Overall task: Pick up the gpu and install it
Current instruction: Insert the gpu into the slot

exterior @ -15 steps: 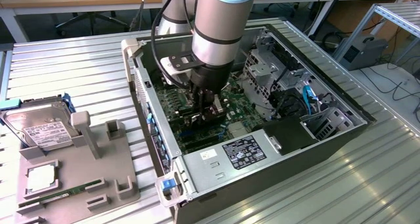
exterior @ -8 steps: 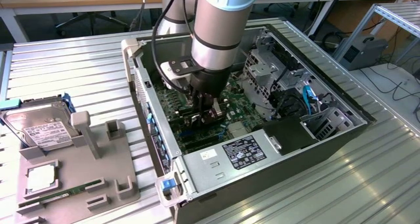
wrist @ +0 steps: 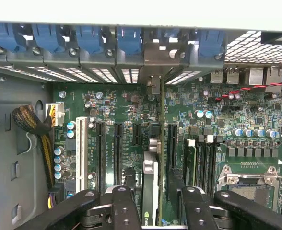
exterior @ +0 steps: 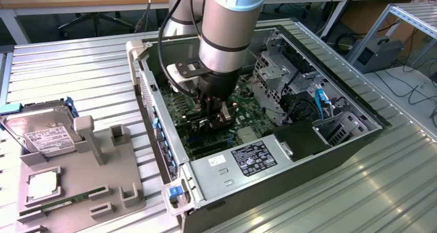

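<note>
Dark circuit-board gpu [wrist: 149,191], seen edge-on in the wrist view, stands upright between the two black fingers [wrist: 126,211] of the gripper [wrist: 150,211]. We note the fingers standing on both flat sides of the card, partly open and not yet gripping its thin body. A small pale logo is visible on the card's near edge.

In the exterior view the gripper [exterior: 215,118] is lowered inside the open grey metal computer case [exterior: 273,166], directly over the green motherboard [exterior: 239,102]. The silver and black robot arm [exterior: 228,23] descends from above into the case opening. The card itself is mostly hidden behind the gripper in that view.

From the wrist view we see the card's lower edge lined up along the row of long black expansion slots [wrist: 118,153]; it sits at or in one slot near the middle, with a white slot [wrist: 82,146] further aside. Whether it is fully seated we cannot tell. Its silvery metal bracket [wrist: 154,86] reaches up to the rear wall of the case, beneath a row of blue plastic retaining clips [wrist: 88,38].

Outside the case, on the ribbed metal tabletop [exterior: 75,69], a grey plastic fixture tray [exterior: 102,176] lies at the exterior view's left. A boxy silver hard drive with a white label [exterior: 41,133] leans in it, and a narrow green memory stick [exterior: 65,199] lies along its near edge.
</note>
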